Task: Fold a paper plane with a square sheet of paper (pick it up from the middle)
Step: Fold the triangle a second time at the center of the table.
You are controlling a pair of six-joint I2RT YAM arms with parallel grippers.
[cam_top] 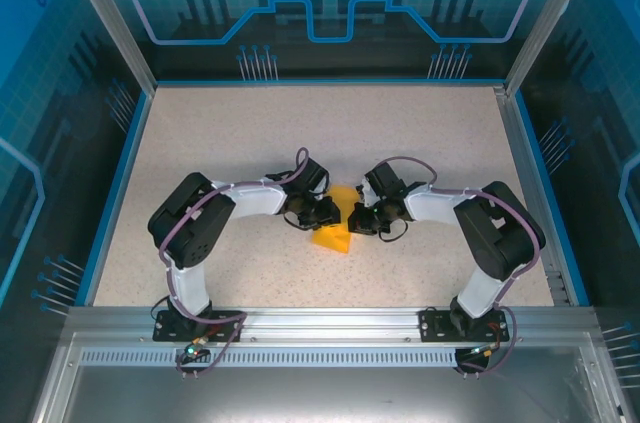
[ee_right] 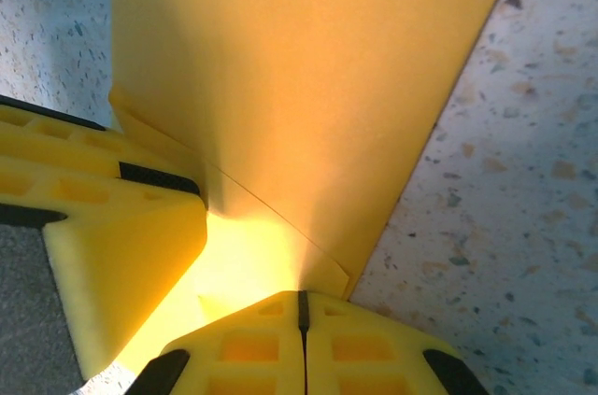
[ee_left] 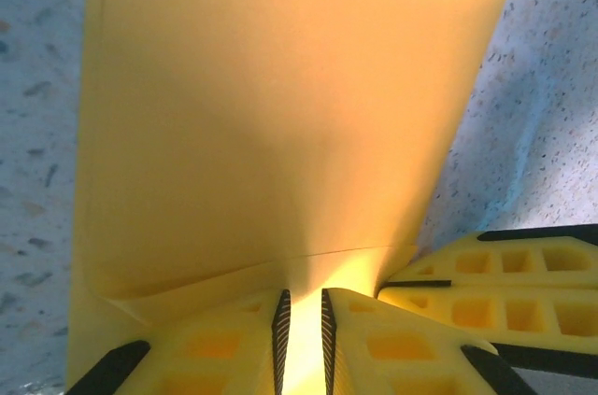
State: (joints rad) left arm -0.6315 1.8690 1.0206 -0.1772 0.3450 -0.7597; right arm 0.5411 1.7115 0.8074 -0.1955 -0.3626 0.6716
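Top view first: my two arms meet over the middle of the table [cam_top: 250,133], with the left gripper [cam_top: 322,213] and right gripper [cam_top: 360,220] nose to nose. The square sheet of paper [cam_top: 335,236] sits between and just in front of them, already creased down to a smaller orange-yellow wedge, with its near part low toward the table. I read this close stance as both ends sharing one small piece so that a fold line can be set. From up here I can't tell what the fingers are doing. Left wrist view: the left gripper's jaws stand nearly together, leaving only a thin slit that glows yellow, and the sheet [ee_left: 280,115] rises straight out of it, but that is not yet a pinch on the paper's lower edge. A faint crease [ee_left: 318,253] runs across just above the tips. The right gripper's fingers [ee_left: 495,274] come in from the right, touching the same edge. I judge the jaws are placed low so that the panel above stays flat. Right wrist view: the right gripper's jaws [ee_right: 301,300] are pressed tight together, and a folded corner of the sheet [ee_right: 308,87] runs into the seam, so it is pinched there. One of the left gripper's fingers [ee_right: 112,218] butts against the paper on the left side. Speckled table shows beyond the slanted edge. My guess is that this is mid-fold and there is no dart shape yet.
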